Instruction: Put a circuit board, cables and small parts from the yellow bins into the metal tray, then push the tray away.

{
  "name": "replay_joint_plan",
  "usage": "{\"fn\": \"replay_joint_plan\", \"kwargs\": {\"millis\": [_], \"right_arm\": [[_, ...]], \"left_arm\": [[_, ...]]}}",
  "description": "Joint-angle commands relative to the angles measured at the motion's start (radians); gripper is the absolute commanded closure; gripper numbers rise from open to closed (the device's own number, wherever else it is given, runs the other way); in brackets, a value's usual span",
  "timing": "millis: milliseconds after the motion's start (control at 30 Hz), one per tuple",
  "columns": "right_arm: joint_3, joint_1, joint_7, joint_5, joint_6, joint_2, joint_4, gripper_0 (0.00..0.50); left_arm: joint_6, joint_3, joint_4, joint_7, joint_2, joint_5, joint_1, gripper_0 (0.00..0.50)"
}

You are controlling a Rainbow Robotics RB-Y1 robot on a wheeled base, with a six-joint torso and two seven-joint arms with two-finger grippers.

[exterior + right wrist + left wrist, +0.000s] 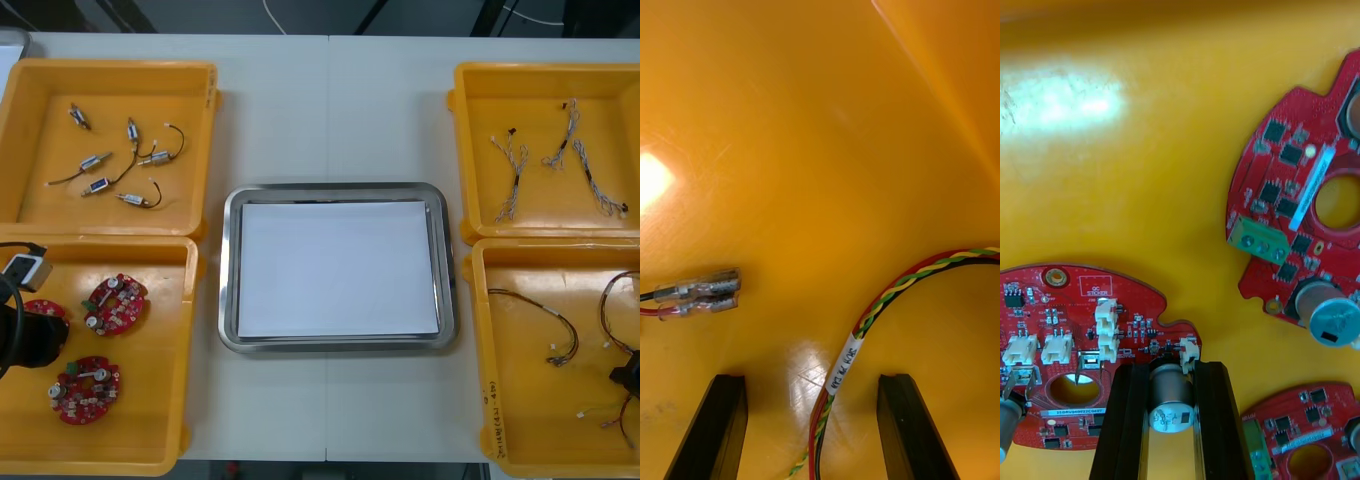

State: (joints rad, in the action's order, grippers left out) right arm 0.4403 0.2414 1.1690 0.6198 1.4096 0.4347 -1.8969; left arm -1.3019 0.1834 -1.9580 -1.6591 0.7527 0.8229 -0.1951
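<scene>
My left gripper [1171, 367] is down in the near-left yellow bin [150, 420], shut on the grey cylinder standing on a round red circuit board [1082, 330]. In the front view that board [42, 308] peeks out beside the left gripper [38, 338]; two more boards [114, 304] [86, 390] lie close by. My right gripper [814, 379] hangs open low in the near-right bin [520, 400], with a red and yellow cable [887, 296] lying on the floor between its fingers. The metal tray [337, 194], white inside, sits in the middle.
Small metal parts [110, 165] lie in the far-left bin [110, 70]. Twisted blue and white cables [545, 160] lie in the far-right bin [540, 80]. A pair of clear cable terminals [704, 294] rests near the right gripper's finger [711, 427].
</scene>
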Motion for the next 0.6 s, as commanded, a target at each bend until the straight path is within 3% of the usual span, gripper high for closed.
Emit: {"fn": "replay_joint_plan", "kwargs": {"millis": [33, 367, 400, 433, 467, 500, 600], "right_arm": [[-0.026, 0.041, -0.052, 0.006, -0.017, -0.008, -0.002, 0.0], [-0.032, 0.045, -0.06, 0.006, -0.032, -0.008, -0.002, 0.0], [-0.032, 0.047, -0.06, 0.006, -0.034, -0.007, -0.002, 0.087], [-0.032, 0.047, -0.06, 0.006, -0.035, -0.008, -0.002, 0.288], [-0.034, 0.049, -0.06, 0.006, -0.037, -0.008, -0.002, 0.446], [-0.034, 0.049, -0.06, 0.006, -0.038, -0.007, -0.004, 0.5], [-0.034, 0.05, -0.057, 0.006, -0.041, -0.007, -0.002, 0.5]], "left_arm": [[-0.089, 0.048, -0.044, -0.068, 0.036, 0.015, 0.008, 0.499], [-0.32, 0.128, -0.095, -0.034, 0.036, 0.028, 0.132, 0.499], [-0.332, 0.13, -0.098, -0.033, 0.036, 0.028, 0.141, 0.499], [-0.353, 0.136, -0.104, -0.027, 0.036, 0.028, 0.157, 0.5], [-0.376, 0.139, -0.11, -0.022, 0.036, 0.028, 0.172, 0.499], [-0.392, 0.14, -0.113, -0.021, 0.036, 0.028, 0.183, 0.5], [-0.438, 0.143, -0.128, -0.008, 0.036, 0.028, 0.218, 0.499]]}}
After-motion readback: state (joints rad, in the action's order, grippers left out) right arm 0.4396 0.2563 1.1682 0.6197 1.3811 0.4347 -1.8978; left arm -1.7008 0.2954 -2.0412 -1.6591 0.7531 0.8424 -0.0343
